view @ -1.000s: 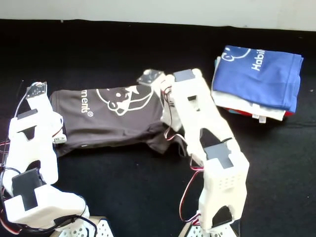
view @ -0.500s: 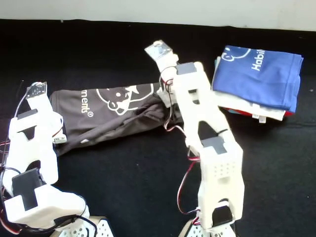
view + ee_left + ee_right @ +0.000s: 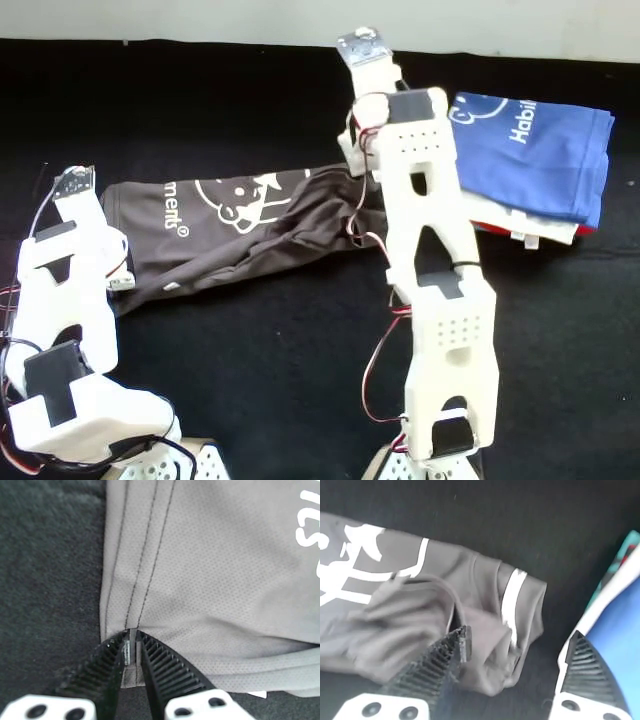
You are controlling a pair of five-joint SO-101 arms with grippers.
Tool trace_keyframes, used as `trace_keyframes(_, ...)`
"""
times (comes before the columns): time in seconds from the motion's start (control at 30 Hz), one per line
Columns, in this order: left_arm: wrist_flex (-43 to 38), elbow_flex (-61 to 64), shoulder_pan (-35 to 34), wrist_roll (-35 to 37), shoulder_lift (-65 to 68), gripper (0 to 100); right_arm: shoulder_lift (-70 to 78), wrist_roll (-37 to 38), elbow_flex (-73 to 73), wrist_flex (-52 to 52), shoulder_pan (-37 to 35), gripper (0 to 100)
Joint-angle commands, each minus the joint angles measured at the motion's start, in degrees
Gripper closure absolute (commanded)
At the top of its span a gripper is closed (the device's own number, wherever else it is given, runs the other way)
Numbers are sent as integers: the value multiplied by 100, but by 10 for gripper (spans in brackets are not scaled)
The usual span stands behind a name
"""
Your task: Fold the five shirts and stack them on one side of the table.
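A dark grey shirt (image 3: pixel 230 225) with a white print lies half folded and rumpled across the middle of the black table. My left gripper (image 3: pixel 131 652) is shut on the hem at the shirt's left corner; the high view shows it at the table's left (image 3: pixel 121 281). My right gripper (image 3: pixel 520 645) hangs open above the shirt's bunched right end (image 3: pixel 485 630), with nothing between its fingers. In the high view it sits under the outstretched right arm (image 3: pixel 360 170). A stack of folded shirts (image 3: pixel 530 160), a blue one on top, lies at the back right.
The black table (image 3: pixel 250 380) has bare room in front of the grey shirt and behind it. The blue shirt's edge (image 3: pixel 620 630) lies close beside my right gripper. A pale wall borders the table's far edge.
My right arm swung from the shirt's right end toward the back and right, dragging the cloth's lower edge up and rightward into a bunch. The left arm stayed still.
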Motion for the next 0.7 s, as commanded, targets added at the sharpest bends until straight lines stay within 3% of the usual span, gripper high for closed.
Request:
trace_keyframes(0.0, -123, 4, 57, 35, 4, 991, -40, -53, -391, 453, 40, 783)
trace_keyframes(0.13, -123, 4, 57, 35, 4, 991, -40, -44, -391, 646, -57, 998)
trace_keyframes(0.4, -123, 4, 57, 35, 4, 991, 813, 580, -391, 391, -1015, 965)
trace_keyframes(0.67, -123, 4, 57, 35, 4, 991, 1780, 563, -1121, -919, -866, 965)
